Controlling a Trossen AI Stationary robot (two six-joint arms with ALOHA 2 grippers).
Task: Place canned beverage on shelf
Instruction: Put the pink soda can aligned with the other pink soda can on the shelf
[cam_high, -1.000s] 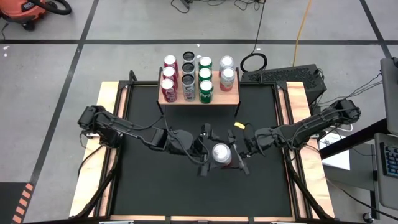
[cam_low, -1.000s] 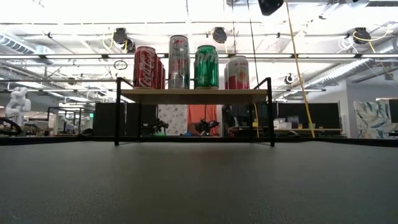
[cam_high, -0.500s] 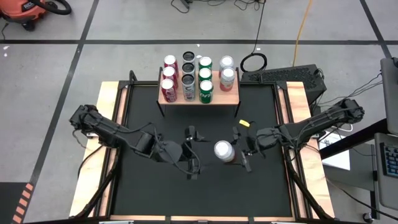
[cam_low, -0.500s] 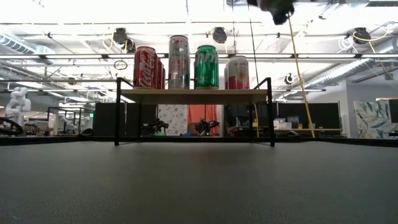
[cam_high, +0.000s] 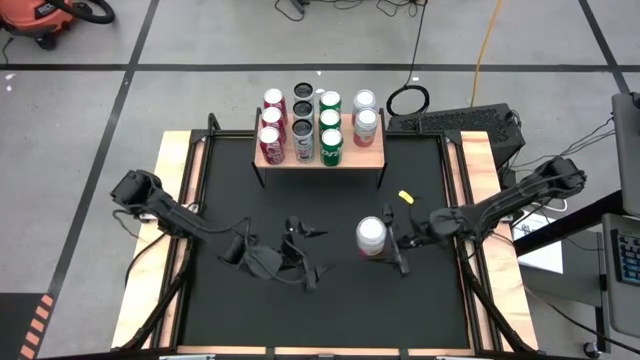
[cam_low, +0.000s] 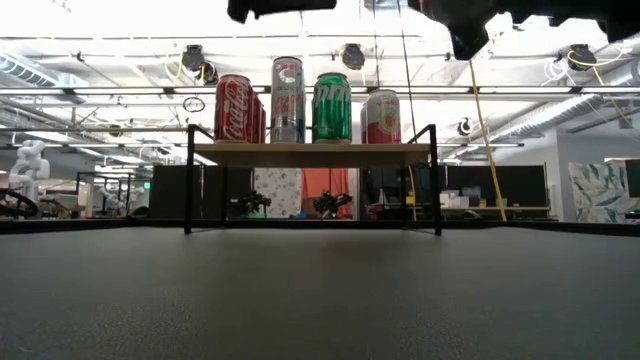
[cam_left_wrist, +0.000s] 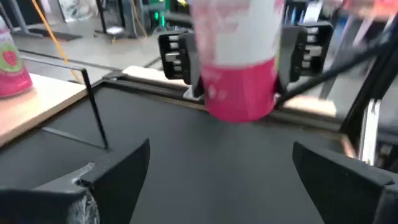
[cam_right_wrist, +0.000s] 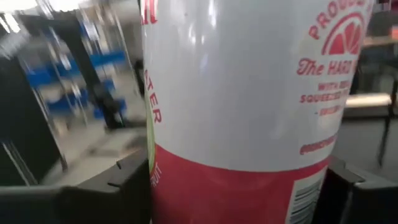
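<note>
One rigid, smooth can (cam_high: 371, 236) sits pinched at mid-body between the right gripper's (cam_high: 384, 243) fingers; likely slippery, it dents if squeezed. The left gripper's (cam_high: 300, 252) fingers are spread, empty.

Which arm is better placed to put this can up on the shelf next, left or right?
Right. The right gripper is shut on the pink-and-white can, upright and lifted off the table. The left gripper is open and empty. The shelf has a free spot on its near right side.
</note>
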